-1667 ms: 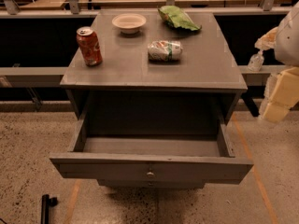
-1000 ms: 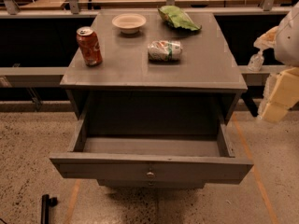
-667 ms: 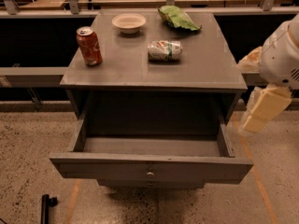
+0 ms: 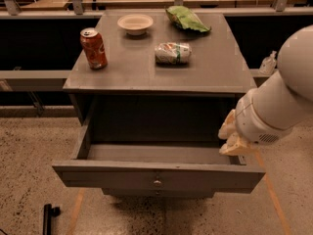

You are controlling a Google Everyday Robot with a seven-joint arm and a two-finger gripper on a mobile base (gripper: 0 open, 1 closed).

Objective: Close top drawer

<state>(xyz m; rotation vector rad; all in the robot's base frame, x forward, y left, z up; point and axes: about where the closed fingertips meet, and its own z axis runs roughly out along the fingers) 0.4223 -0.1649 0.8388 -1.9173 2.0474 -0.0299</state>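
Grey cabinet [image 4: 215, 77], standing on a speckled floor [image 4: 29, 146].

1. Top drawer [image 4: 117, 176]: pulled well out toward the viewer, front panel low in view, its small round knob [image 4: 157, 183] at the middle of the panel. The side walls run back under the cabinet top.

2. Gripper [image 4: 232, 137]: pale yellowish, at the end of a thick white arm [image 4: 279, 102] that enters from the right. It sits at the drawer's right side, over the right wall and out in front of the cabinet top, at about its height. It is well apart from the knob and higher than the front panel. Whether it is touching the right wall cannot be confirmed. It is partly open and closing.

3. On the cabinet top:
- red soda can [image 4: 93, 48], upright, near the left edge
- white bowl [image 4: 135, 23], toward the back
- green bag [image 4: 187, 18], back right, beside the bowl
- crushed can [image 4: 172, 53], lying on its side near the centre

4. Small clear bottle [image 4: 268, 62]: on the ledge to the right of the cabinet, behind the arm.

5. Black object [image 4: 47, 218]: on the floor, lower left.
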